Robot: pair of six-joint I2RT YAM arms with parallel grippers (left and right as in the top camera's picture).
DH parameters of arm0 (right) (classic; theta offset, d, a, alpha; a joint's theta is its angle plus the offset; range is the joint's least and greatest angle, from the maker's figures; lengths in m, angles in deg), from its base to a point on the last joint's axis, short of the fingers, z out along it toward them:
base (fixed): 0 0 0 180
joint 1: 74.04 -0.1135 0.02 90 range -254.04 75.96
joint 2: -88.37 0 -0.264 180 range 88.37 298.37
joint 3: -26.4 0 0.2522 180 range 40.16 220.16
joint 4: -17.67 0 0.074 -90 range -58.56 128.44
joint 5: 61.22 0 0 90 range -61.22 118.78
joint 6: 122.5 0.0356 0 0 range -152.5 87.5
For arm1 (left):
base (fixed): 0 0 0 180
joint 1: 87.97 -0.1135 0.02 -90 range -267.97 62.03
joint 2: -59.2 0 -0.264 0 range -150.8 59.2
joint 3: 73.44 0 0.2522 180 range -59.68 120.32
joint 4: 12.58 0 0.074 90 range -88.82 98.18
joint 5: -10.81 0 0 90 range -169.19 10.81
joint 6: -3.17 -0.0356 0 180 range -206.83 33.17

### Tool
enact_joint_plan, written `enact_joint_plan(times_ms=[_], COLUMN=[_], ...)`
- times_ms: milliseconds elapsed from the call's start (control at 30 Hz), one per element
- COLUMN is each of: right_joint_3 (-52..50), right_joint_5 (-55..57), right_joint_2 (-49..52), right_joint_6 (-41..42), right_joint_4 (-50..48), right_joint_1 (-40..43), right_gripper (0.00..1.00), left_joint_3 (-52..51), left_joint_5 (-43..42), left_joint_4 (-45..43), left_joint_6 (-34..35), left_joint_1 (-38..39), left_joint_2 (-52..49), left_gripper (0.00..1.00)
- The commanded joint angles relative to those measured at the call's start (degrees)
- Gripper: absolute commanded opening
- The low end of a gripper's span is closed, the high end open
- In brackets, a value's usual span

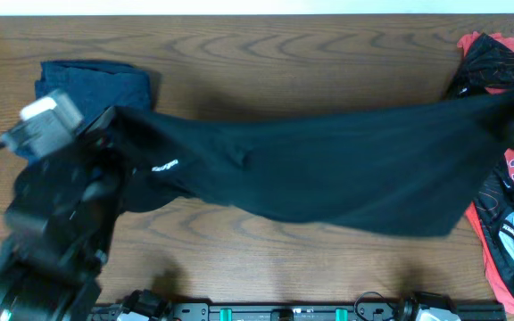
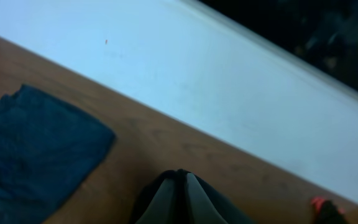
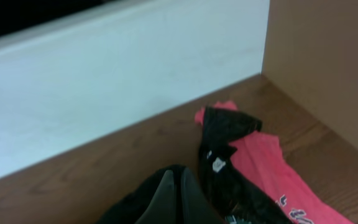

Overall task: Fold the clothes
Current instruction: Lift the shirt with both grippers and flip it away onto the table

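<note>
**Clothes: black T-shirt strung between 2 grippers**

Black T-shirt [image 1: 328, 169]: soft, matte fabric, pulled into 1 long sagging band across the middle of the table [image 1: 284, 53], running from left to right. 1 small white logo [image 1: 163, 166] shows near its left part. Cannot tell whether the slack middle touches the wood.

Left gripper [image 2: 180, 177]: clenched on a bunched peak of the black fabric. Right gripper [image 3: 176, 183]: likewise pinched tight on the shirt's other end.

Dark blue garment [image 1: 96, 82]: folded, roughly rectangular, lying flat at far left, just beyond the shirt's left end.

Red and black-patterned tops [image 1: 507, 205]: crumpled heap at the right edge, partly under the shirt's right end.

Surface: brown tabletop with wavy wood grain. White board [image 2: 197, 81] runs along the far edge. Tan panel [image 3: 322, 56] stands at the right-hand corner.
</note>
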Motion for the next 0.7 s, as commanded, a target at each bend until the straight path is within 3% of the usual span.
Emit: enact_joint_plan(times_ms=[0,200,367,533,667], right_joint_3=[0.44,0.44,0.46,1.88,6.78], right_joint_5=[-2.10,-4.61,-4.59,-4.02,0.79], right_joint_2=[6.25,19.32,29.99,33.75,33.79], right_joint_6=[-1.44,-1.57,0.26,0.81,0.72], right_joint_4=[0.02,-3.13,-16.15,-29.20,-33.57], right_joint_1=[-0.39,-0.44,-0.42,-0.33,0.44], right_gripper=[0.01,0.01,0.01,0.01,0.01], left_joint_3=[0.52,0.52,1.14,6.54,16.28], left_joint_5=[0.72,-0.66,-12.31,-16.57,-16.22], left_joint_4=[-0.72,-8.15,-26.38,-42.60,-46.21], left_joint_6=[-1.60,-5.90,-6.95,-6.95,-7.13], left_joint_1=[-0.46,-1.44,-6.97,-11.61,-13.70], left_joint_2=[-5.33,-19.71,-33.64,-43.28,-46.58], left_gripper=[0.06,0.06,0.06,0.06,0.06])
